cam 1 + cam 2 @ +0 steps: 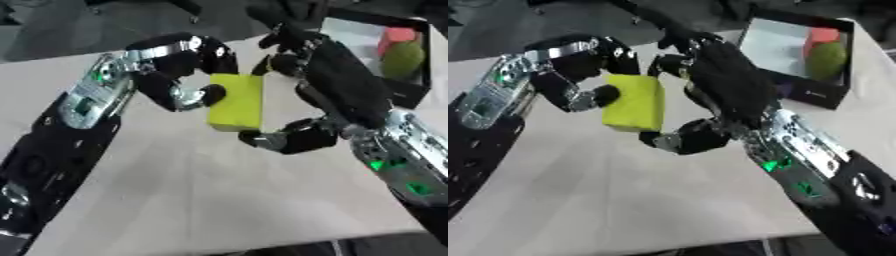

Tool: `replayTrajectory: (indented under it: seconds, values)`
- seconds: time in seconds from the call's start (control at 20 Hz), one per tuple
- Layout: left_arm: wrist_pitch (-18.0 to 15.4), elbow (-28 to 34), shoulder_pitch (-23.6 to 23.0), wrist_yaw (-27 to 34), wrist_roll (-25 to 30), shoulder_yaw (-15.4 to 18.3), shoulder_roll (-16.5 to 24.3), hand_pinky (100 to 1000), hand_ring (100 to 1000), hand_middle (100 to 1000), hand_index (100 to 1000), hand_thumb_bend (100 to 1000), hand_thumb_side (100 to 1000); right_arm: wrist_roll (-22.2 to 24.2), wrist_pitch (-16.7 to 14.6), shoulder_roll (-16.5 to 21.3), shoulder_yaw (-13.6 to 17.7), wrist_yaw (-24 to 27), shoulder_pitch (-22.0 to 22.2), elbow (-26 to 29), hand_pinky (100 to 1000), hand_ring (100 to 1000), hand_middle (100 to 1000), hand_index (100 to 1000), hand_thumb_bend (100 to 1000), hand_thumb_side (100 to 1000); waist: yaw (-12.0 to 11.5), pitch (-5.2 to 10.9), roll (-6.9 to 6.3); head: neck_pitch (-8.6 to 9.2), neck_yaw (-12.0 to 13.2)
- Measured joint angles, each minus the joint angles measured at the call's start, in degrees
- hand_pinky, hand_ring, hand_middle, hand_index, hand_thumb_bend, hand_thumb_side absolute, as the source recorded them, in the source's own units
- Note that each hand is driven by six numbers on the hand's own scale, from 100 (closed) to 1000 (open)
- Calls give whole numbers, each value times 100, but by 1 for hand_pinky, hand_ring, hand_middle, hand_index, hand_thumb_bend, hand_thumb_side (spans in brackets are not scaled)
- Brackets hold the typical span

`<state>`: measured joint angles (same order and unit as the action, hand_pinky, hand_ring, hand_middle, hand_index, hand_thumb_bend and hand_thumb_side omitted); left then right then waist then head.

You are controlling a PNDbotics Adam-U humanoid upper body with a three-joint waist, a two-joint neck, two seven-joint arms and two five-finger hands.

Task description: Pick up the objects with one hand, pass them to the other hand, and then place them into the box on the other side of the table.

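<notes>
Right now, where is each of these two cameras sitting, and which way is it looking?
Left eye view: sits in the robot's head, looking down at the table; shows both arms, the left hand and right hand meeting on a yellow block.
Right eye view: beside it in the head, same downward look; shows more of the black box at far right, with a red thing and a green thing inside.
Shared: nearly the same picture.
</notes>
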<state>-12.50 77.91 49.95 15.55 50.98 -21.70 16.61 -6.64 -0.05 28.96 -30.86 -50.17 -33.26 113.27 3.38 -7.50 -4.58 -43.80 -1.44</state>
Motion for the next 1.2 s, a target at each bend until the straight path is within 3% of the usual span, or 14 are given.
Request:
replayTrajectory:
  seconds: [0.3,0.55,1.2]
  values:
    - [-86,-1,1,2,-38,-26,-1,614,534,511,681,100,667,-17,-24,-1,-9,-5,0,0,660,756,1000,365,254,336,6,-1,6,0,-19]
    - [-123,-10,1,2,-75,-45,-1,617,537,515,685,100,711,-6,-61,-1,-9,-25,-2,0,663,757,1000,364,249,338,7,-4,6,0,-26]
    - [-134,-122,13,14,-84,-18,-67,636,562,538,707,100,964,84,-228,-1,-4,-201,-52,0,701,759,1000,355,183,355,23,-4,6,0,-74]
